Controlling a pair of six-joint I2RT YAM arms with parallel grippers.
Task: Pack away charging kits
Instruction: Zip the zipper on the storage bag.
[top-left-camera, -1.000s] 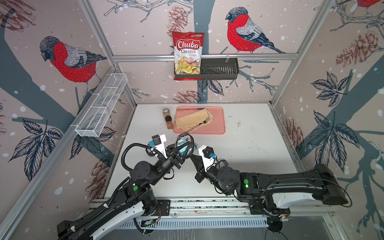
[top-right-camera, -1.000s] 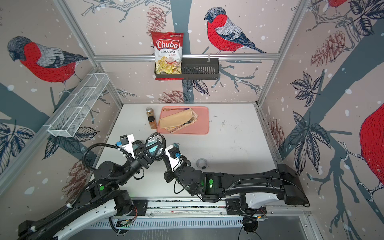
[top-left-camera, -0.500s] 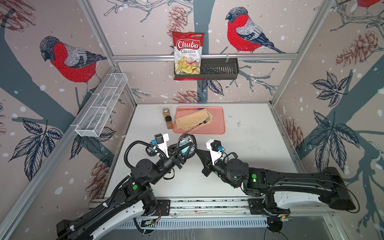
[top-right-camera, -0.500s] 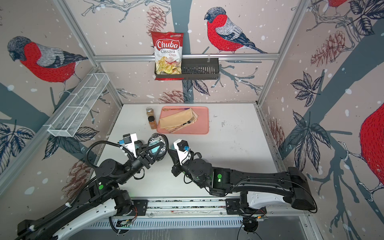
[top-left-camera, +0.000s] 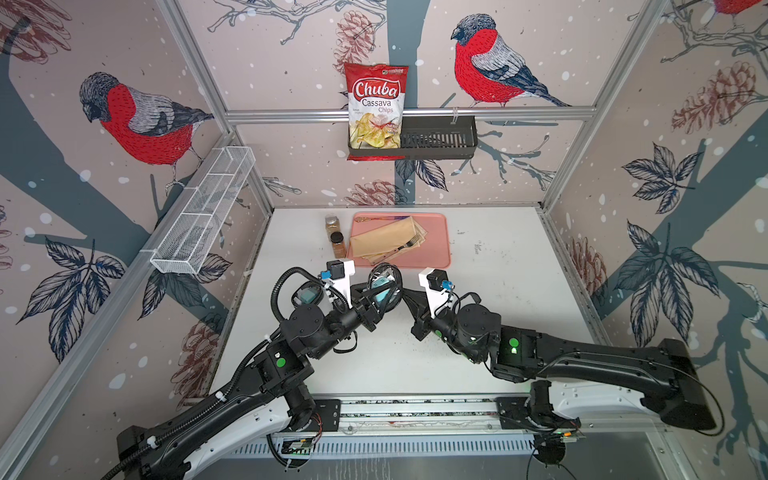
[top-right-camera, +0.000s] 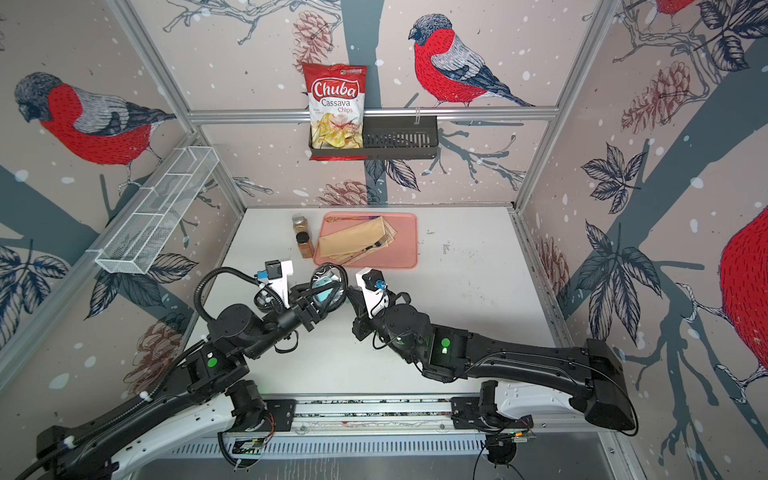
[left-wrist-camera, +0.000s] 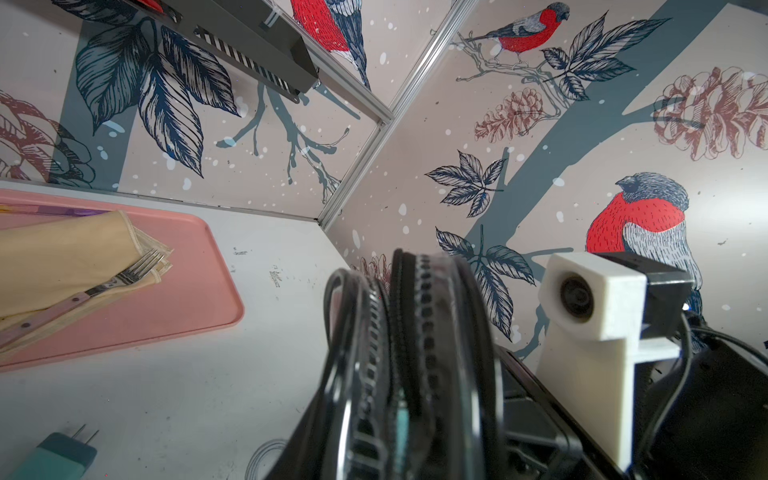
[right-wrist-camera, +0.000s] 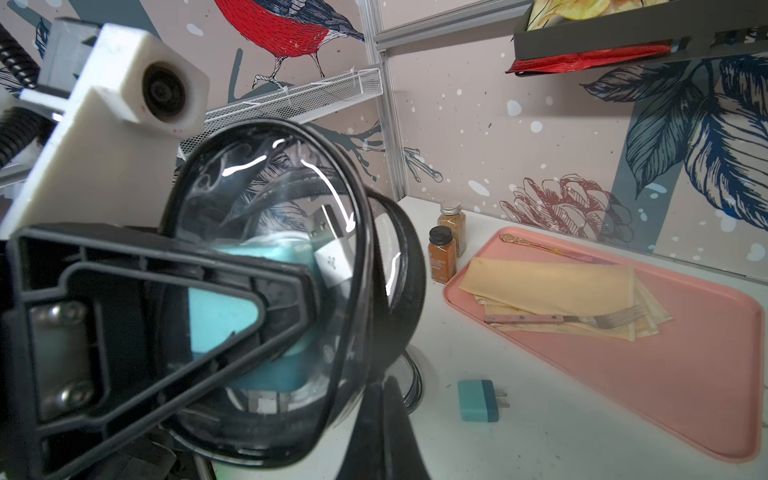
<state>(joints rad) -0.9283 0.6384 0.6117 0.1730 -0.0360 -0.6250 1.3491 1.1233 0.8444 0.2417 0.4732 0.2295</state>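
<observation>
Black-rimmed and clear-lidded, a case (top-left-camera: 384, 284) is held on edge above the middle of the table (top-left-camera: 511, 299). It is clamped across lid and back by the left gripper (top-left-camera: 375, 300). One teal adapter (right-wrist-camera: 216, 316) and one white cable (right-wrist-camera: 332, 264) are seen through the lid, which is turned towards the right arm. The right gripper (top-left-camera: 406, 294), its jaws closed together, is set at the rim on that same side. Whether a zip pull is pinched there cannot be told.

The oval's long axis is stood roughly upright, so its rim seam is presented to the right arm. Since that arm is the free one and nearest the seam, the closing is judged to fall to it.

A second case (top-left-camera: 296, 293), with an adapter (top-left-camera: 308, 296) inside, is laid beside the left wrist, towards the table's left edge. A third adapter (right-wrist-camera: 478, 401) is left loose between the held case and the tray, prongs towards the tray. A faint cable coil (left-wrist-camera: 266, 457) is made out nearby.

In all, two cases, three adapters and two cables are counted; a third case is not found. Farther off, two spice jars (top-left-camera: 336, 237) are stood at the left edge of one pink tray (top-left-camera: 438, 253).
</observation>
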